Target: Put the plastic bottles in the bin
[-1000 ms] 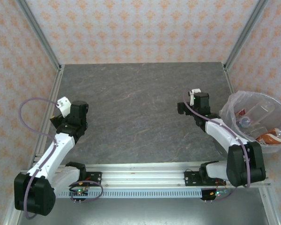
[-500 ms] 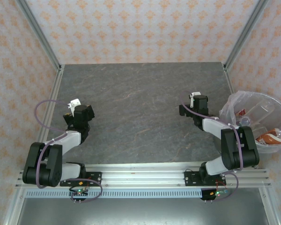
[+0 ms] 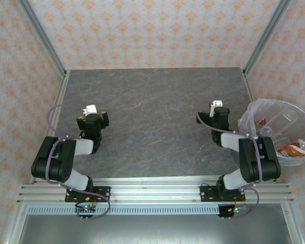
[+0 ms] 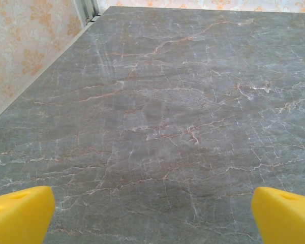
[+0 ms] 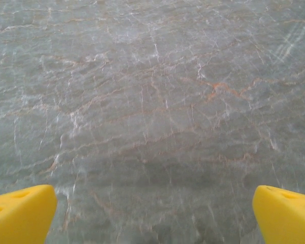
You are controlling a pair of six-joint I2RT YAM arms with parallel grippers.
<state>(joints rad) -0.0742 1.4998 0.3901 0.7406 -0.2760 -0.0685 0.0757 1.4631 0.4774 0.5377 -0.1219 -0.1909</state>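
Rail: an aluminium rail runs along the near edge and carries both arm bases.
Left arm: the left arm is folded tight over its base, wrist low above the near-left part of the table.
Left gripper: the left gripper is released; its yellow fingers stand wide apart with only bare stone between them.
Right arm: the right arm is folded the same way on the near right, just beside the bin.
Right gripper: the right gripper is also released and holds nothing; its yellow fingers sit at the two lower corners of the wrist view.
Table: the table is grey stone-look, with pale and rusty veins, flat and matte.
Bin: the bin stands off the right edge of the table, lined with a whitish bag.
Bottles: the plastic bottles I can make out all lie inside the bin, some clear and one with a red-orange label; their number is hard to tell through the bag.
Progress: by my judgement the task is done or very nearly so, and both arms look parked.
Left to do: nothing obvious.
Room: walls papered in a cream and orange floral pattern close in the far side and both flanks, with metal corner posts.
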